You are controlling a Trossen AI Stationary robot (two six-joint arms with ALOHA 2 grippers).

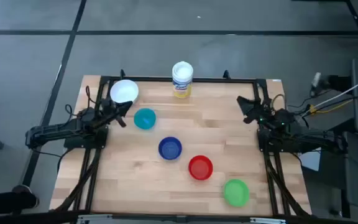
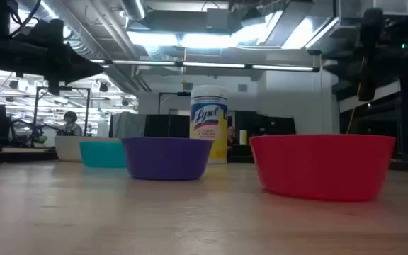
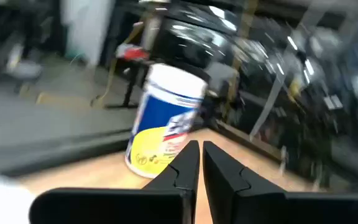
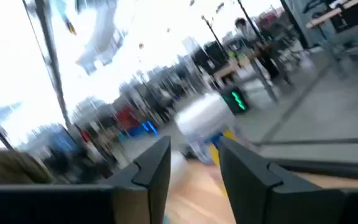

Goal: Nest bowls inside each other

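Five bowls rest upright on their bases on the wooden table, in a line slanting from far left to near right: white (image 1: 124, 91), teal (image 1: 145, 118), dark blue (image 1: 169, 148), red (image 1: 200, 168) and green (image 1: 235, 191). The low view shows the white (image 2: 68, 147), teal (image 2: 103, 153), blue (image 2: 167, 157) and red (image 2: 322, 164) bowls; the green one is out of that view. My left gripper (image 1: 128, 107) hovers shut and empty (image 3: 199, 146) between the white and teal bowls. My right gripper (image 1: 244, 102) stands open and empty (image 4: 194, 146) at the far right.
A tall white cylindrical container with a yellow label (image 1: 182, 79) stands at the middle of the far edge, also in the low view (image 2: 209, 120) and ahead of my left fingers (image 3: 166, 124). A black frame (image 1: 229, 79) runs along the table's edges.
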